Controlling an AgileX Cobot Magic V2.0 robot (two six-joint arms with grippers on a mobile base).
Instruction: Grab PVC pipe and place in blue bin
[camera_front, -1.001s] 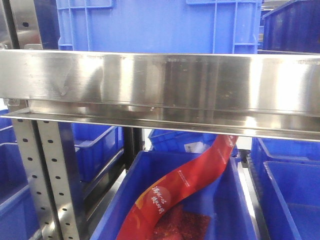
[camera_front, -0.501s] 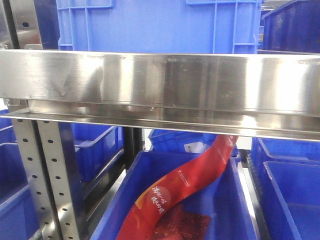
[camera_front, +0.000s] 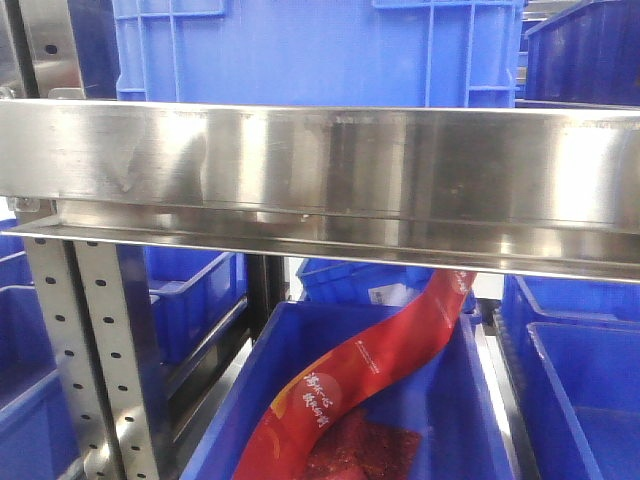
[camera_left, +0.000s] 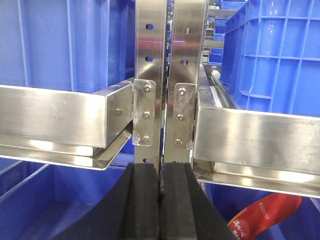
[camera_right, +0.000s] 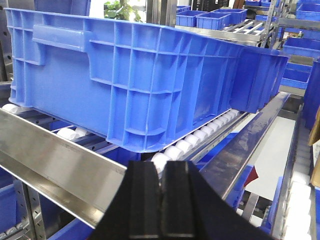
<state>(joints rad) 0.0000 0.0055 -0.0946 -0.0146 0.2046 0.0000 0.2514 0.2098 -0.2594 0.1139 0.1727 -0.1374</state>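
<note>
PVC pipe: not visible; bearing, long axis, nearer arm undeterminable. Left tool (camera_left: 160, 200): pads together, empty, facing rack upright (camera_left: 161, 60). Right tool (camera_right: 161, 200): pads together, empty, blue bin (camera_right: 135, 80) ahead on rollers (camera_right: 200, 134).

**Steel rack carrying blue bins**

A stainless steel rack (camera_front: 320, 180) fills the front view, its perforated uprights (camera_left: 169, 75) bolted to horizontal rails; a blue bin (camera_right: 135, 80) sits on white rollers (camera_right: 200, 135) on the upper level; below, another blue bin (camera_front: 470, 400) holds what looks like a red printed package (camera_front: 370, 370).
</note>
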